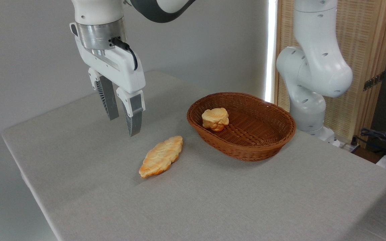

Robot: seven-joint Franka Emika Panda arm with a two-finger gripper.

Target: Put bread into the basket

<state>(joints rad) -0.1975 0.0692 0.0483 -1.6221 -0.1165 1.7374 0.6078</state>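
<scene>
The bread [161, 156], a long leaf-shaped golden loaf with a pale ridged top, lies flat on the grey table just left of the basket. The basket [273, 139] is an oval reddish-brown wicker one standing to the right of the bread. My gripper [123, 126] hangs above the table, up and to the left of the bread, well clear of it. Its two fingers point down with a wide gap and nothing between them.
A small round stacked bun [215, 118] sits inside the basket at its left end. The arm's white base [308, 110] stands behind the basket at the right. A wooden slatted screen [360, 50] rises at the back right. The table's left edge [28, 180] runs diagonally.
</scene>
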